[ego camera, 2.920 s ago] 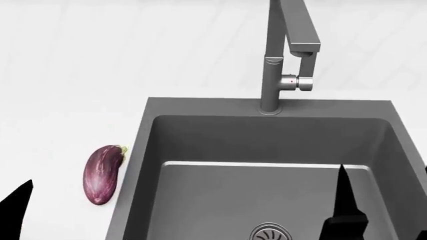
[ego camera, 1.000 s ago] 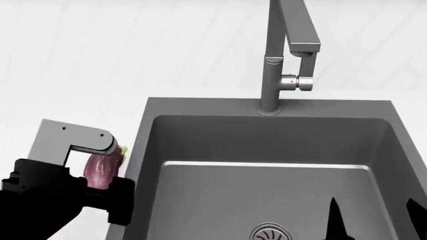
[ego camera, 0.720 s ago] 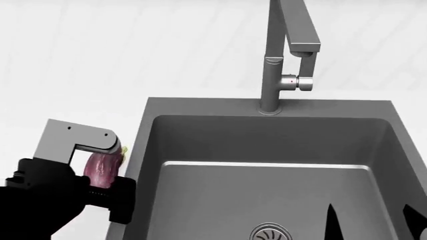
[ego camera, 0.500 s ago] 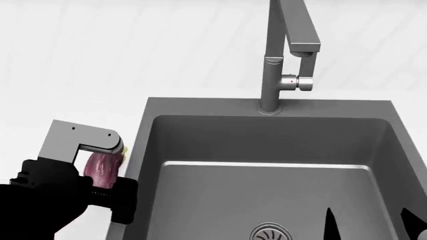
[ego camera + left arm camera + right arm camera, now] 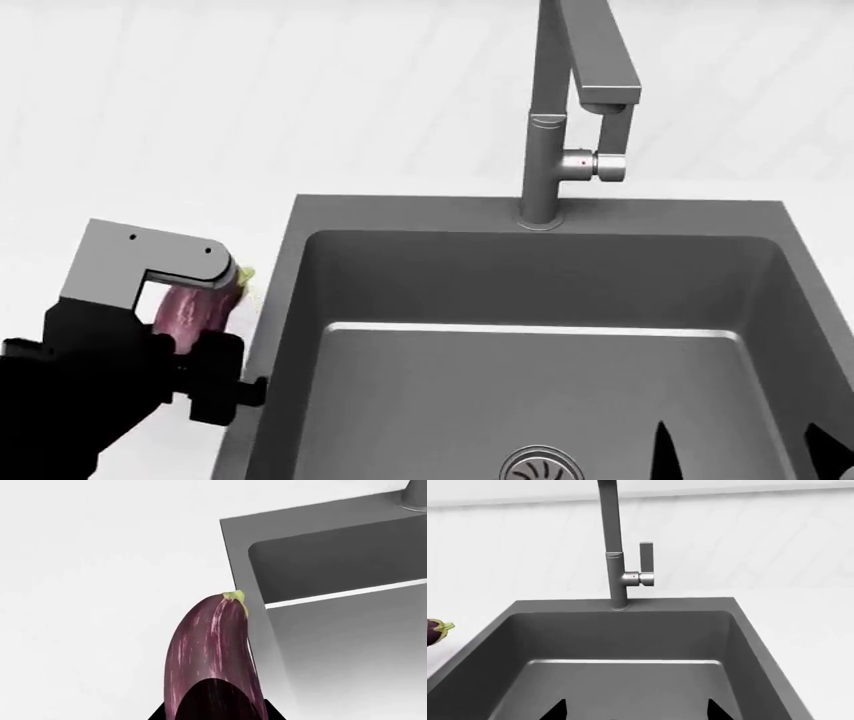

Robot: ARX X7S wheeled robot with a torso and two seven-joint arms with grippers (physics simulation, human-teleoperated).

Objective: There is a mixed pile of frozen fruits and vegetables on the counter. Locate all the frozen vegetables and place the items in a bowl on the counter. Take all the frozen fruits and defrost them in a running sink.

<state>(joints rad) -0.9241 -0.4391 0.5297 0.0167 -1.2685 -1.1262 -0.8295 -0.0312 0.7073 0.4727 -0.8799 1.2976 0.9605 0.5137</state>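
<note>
**One eggplant in the left jaws, beside the sink**

One vegetable is in hand: the left gripper [image 5: 187, 330] is closed across the thick lower half of the eggplant [image 5: 212, 655], with a dark fingertip covering its blossom end in the left wrist view. In the head view the purple body shows between the grey bracket and the black finger block, the green stem cap pointing away from the robot. It sits at the edge of the counter [image 5: 147, 150], just beside the left rim of the sink [image 5: 534, 300]; whether it rests on the surface or is lifted clear I cannot tell.

Judging by its look, the eggplant should be stiff and fairly light, but its glossy, rounded skin may be slippery, and the taper toward the stem could let it squirt out of a pinch. The widest part of the body, where the jaws already sit, seems the safest hold; the stem end looks too narrow.

Over the basin, the right gripper [image 5: 741, 455] shows only two dark fingertips set apart with nothing between them, near the drain [image 5: 541, 465]. Behind stands the faucet [image 5: 567, 110], and no water runs from it. The bowl is not in view.
</note>
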